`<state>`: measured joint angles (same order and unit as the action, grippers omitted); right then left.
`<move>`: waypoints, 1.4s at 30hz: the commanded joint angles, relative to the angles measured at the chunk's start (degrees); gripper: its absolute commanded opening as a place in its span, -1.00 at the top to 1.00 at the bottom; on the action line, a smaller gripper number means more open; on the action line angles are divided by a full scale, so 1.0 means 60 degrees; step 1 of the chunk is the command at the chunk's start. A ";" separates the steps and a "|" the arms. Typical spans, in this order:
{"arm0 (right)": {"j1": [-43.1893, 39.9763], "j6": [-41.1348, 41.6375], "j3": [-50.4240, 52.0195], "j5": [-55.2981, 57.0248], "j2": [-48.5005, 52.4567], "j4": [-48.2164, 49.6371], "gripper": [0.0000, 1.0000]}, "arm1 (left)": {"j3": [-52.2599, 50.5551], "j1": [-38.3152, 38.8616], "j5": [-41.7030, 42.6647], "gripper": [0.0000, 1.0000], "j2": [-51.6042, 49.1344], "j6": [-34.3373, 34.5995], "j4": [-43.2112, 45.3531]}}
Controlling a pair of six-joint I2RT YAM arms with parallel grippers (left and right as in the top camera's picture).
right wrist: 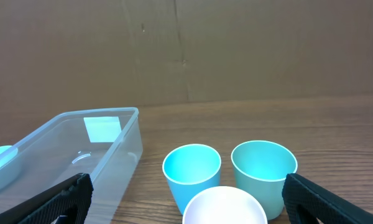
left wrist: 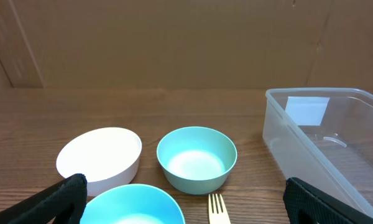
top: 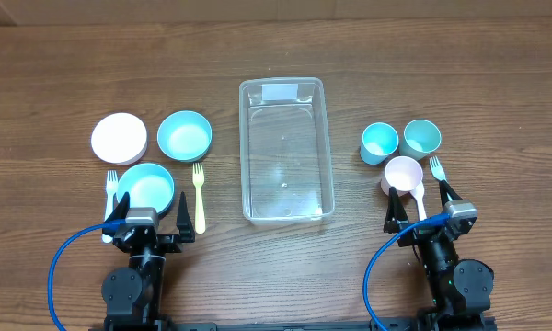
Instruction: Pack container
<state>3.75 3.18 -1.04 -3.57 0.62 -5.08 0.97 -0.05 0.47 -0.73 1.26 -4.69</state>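
The clear plastic container (top: 285, 152) stands empty in the middle of the table, its long side running away from me. It also shows at the right of the left wrist view (left wrist: 323, 143) and at the left of the right wrist view (right wrist: 81, 149). My left gripper (top: 147, 225) is open and empty, near the front edge in front of a blue bowl (top: 147, 187). In the left wrist view its fingers (left wrist: 186, 194) spread wide. My right gripper (top: 421, 210) is open and empty in front of a white cup (top: 404, 175). Its fingers (right wrist: 188, 191) also spread wide.
Left of the container lie a white bowl (top: 120, 138), a teal bowl (top: 184, 134), a white fork (top: 111, 188) and a yellow fork (top: 199, 195). Right of it stand a blue cup (top: 379, 142) and a teal cup (top: 421, 137), with a pale blue fork (top: 437, 169) and a white spoon (top: 419, 198).
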 commanded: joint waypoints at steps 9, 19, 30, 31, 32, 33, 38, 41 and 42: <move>-0.0015 -0.0007 0.0098 0.0157 -0.0076 0.0117 -1.00 | -0.0102 -0.0058 0.0102 -1.00 0.0069 -0.0182 0.0036; -0.0015 -0.0007 0.0098 0.0153 -0.0076 0.0080 -1.00 | -0.0102 -0.0058 0.0102 -1.00 0.0069 -0.0182 0.0036; -0.0015 -0.0273 0.0084 0.0222 -0.0076 0.1282 -1.00 | -0.0102 -0.0058 0.0102 -1.00 0.0069 -0.0182 0.0036; -0.0015 -0.0273 -0.0044 -0.0255 -0.0076 0.1483 -1.00 | -0.0102 -0.0058 0.0102 -1.00 0.0069 -0.0182 0.0036; -0.0015 0.0157 -0.0514 -0.0415 -0.0076 0.1158 -1.00 | -0.0102 -0.0058 0.0102 -1.00 0.0069 -0.0182 0.0036; -0.0015 0.0769 -0.1089 -0.0244 -0.0051 0.0474 -1.00 | -0.0102 -0.0058 0.0102 -1.00 0.0069 -0.0182 0.0036; -0.0015 0.0998 -0.5850 -0.0069 0.2368 -0.3486 -1.00 | -0.0102 -0.0058 0.0102 -1.00 0.0069 -0.0182 0.0036; -0.0015 0.0896 -0.8317 -0.0084 0.4299 -0.5836 -1.00 | -0.0102 -0.0058 0.0102 -1.00 0.0069 -0.0182 0.0036; -0.0015 0.0903 -0.9333 -0.0237 0.5169 -0.7140 -1.00 | -0.0102 -0.0058 0.0102 -1.00 0.0069 -0.0182 0.0036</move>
<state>3.75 8.32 -47.20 -4.23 22.92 -38.59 0.67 -0.05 0.45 -0.73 1.23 -4.67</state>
